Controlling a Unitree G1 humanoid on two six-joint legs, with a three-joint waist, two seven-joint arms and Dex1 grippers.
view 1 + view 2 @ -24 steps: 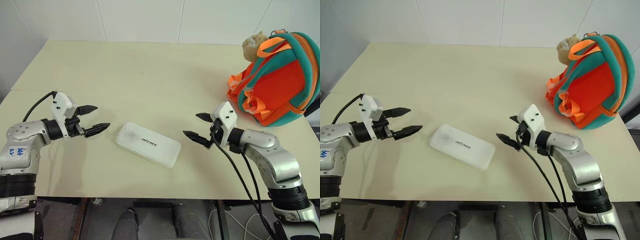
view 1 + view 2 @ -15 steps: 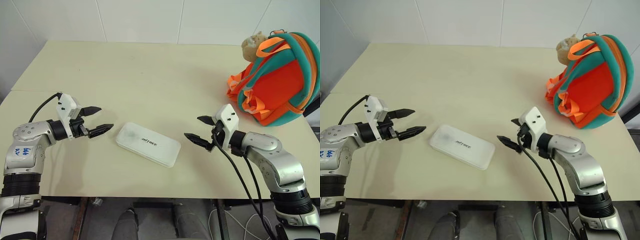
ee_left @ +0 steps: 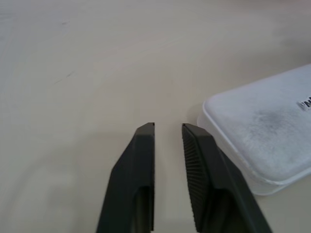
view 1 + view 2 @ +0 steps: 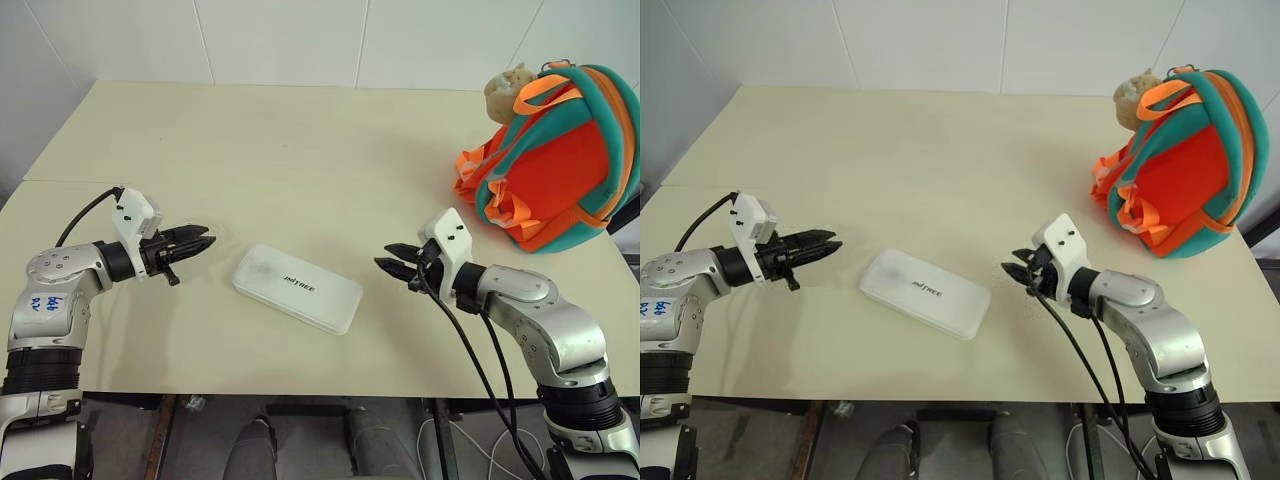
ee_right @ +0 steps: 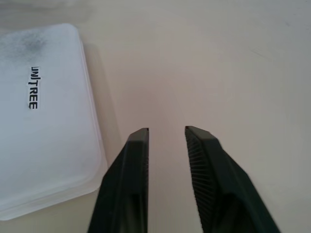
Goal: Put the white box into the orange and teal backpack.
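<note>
The white box [image 4: 297, 288] lies flat on the table near its front edge, between my two grippers, with dark lettering on its lid. My left gripper [image 4: 207, 241] hovers a short way to the box's left, fingers drawn together and empty; in the left wrist view the box's corner [image 3: 262, 136] sits just beside the fingertips. My right gripper [image 4: 383, 256] is a little to the box's right, its fingers closed to a narrow gap around nothing; the box [image 5: 43, 121] lies alongside it. The orange and teal backpack [image 4: 560, 170] stands at the table's far right.
A beige plush toy [image 4: 507, 82] hangs at the backpack's top. The cream table [image 4: 300, 150] stretches back to a white wall. Cables trail down from my right forearm past the table's front edge [image 4: 300, 393].
Both grippers have closed from wide open to nearly together. The left hand dropped slightly toward the table. The box and the backpack have not moved.
</note>
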